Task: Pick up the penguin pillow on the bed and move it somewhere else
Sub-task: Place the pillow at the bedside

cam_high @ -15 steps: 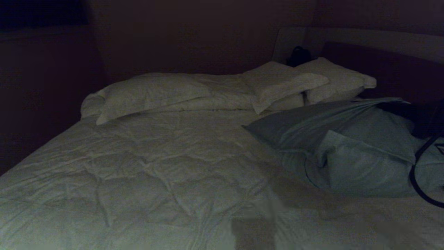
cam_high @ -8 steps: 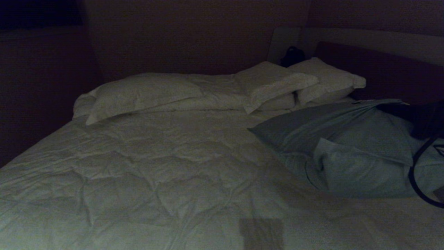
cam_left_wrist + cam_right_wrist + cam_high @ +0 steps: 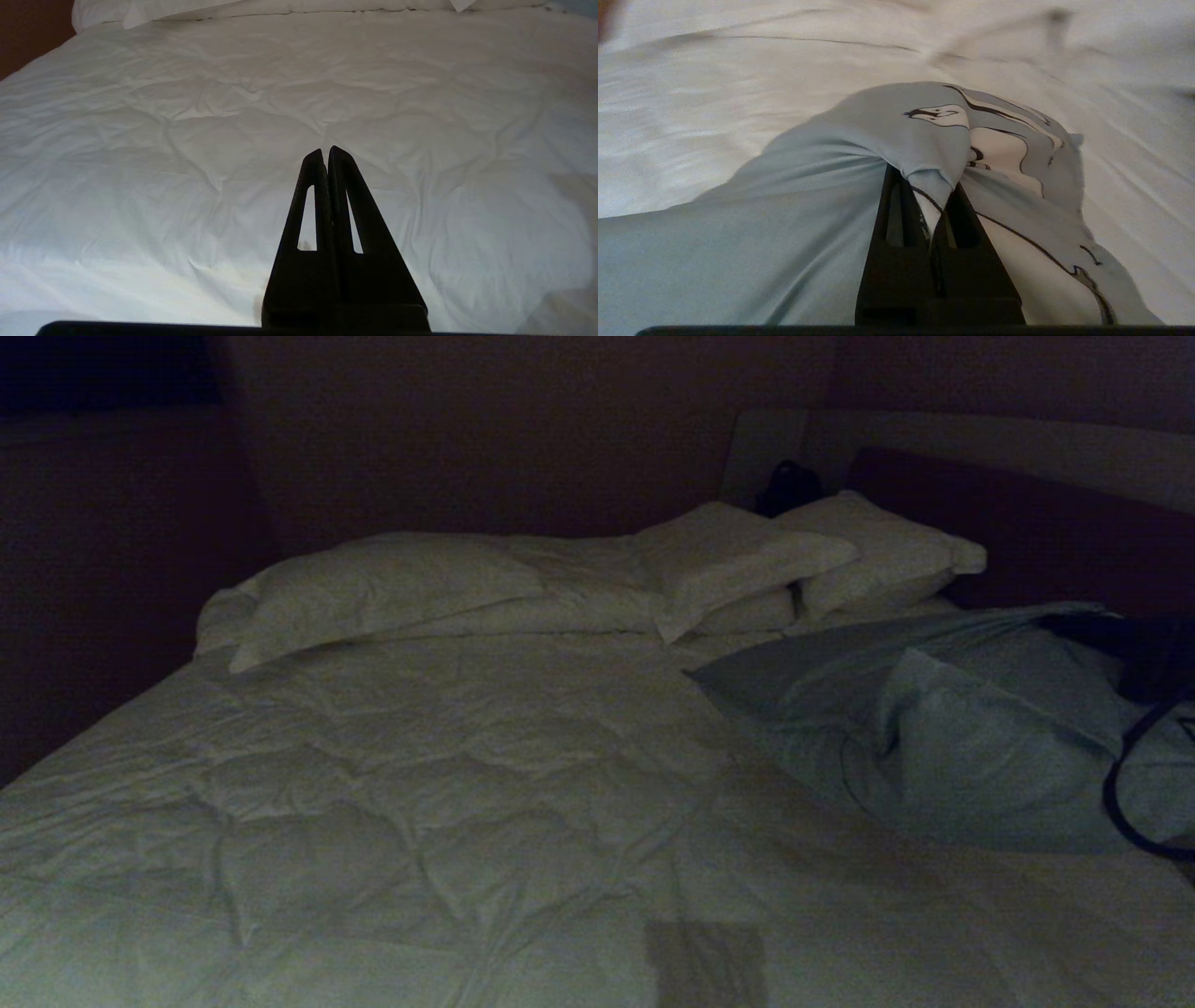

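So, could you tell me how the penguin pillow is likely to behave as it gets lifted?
Probably floppy: the penguin pillow bunches where the right gripper pinches its cover. It likely sags and drags on the bed. The cover might stretch rather than lift the bulk.

one penguin pillow (image 3: pixel 943 747), three white pillows (image 3: pixel 373 583), one bed (image 3: pixel 420 803)

Bed (image 3: pixel 392 784); white pillows (image 3: pixel 383 583), penguin pillow (image 3: pixel 934 747)

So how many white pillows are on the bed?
3: one long pillow at the far left, two stacked by the headboard. More may be hidden underneath.
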You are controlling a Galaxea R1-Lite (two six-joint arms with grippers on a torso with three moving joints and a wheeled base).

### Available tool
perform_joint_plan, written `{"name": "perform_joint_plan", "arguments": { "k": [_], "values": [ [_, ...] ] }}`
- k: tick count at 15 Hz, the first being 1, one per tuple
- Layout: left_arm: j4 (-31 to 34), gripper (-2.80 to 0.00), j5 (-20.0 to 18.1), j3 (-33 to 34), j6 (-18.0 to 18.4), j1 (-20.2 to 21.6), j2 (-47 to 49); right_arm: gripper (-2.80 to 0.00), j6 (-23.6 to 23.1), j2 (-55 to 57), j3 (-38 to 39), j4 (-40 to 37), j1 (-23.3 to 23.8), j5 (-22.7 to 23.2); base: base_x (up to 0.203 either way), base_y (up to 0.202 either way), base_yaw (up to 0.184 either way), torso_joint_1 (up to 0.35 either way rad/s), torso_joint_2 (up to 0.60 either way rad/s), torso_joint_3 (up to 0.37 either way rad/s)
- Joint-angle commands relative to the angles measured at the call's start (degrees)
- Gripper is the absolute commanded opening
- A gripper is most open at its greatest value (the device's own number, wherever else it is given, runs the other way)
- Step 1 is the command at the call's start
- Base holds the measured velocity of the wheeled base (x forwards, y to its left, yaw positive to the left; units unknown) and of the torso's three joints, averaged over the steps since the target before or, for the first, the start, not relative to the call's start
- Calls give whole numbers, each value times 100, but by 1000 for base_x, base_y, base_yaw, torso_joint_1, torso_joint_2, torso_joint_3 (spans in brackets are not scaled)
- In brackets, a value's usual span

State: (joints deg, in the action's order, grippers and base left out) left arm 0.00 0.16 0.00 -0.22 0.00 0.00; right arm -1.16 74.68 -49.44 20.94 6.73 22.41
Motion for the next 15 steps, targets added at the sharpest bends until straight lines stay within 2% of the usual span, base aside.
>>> {"name": "perform_joint_plan", "arguments": {
  "k": [1,4,11,15],
  "values": [
    [0,-280,2,0,-5,0,0,-280,-8,356,-256,9,433,-342,0,0,0,0,0,0],
    [0,-280,2,0,-5,0,0,-280,-13,1004,-747,5,814,-785,0,0,0,0,0,0],
    [0,-280,2,0,-5,0,0,-280,-71,2650,-2271,-114,1715,-1035,0,0,0,0,0,0],
    [0,-280,2,0,-5,0,0,-280,-93,3584,-3740,-987,1891,-991,0,0,0,0,0,0]
  ]
}}
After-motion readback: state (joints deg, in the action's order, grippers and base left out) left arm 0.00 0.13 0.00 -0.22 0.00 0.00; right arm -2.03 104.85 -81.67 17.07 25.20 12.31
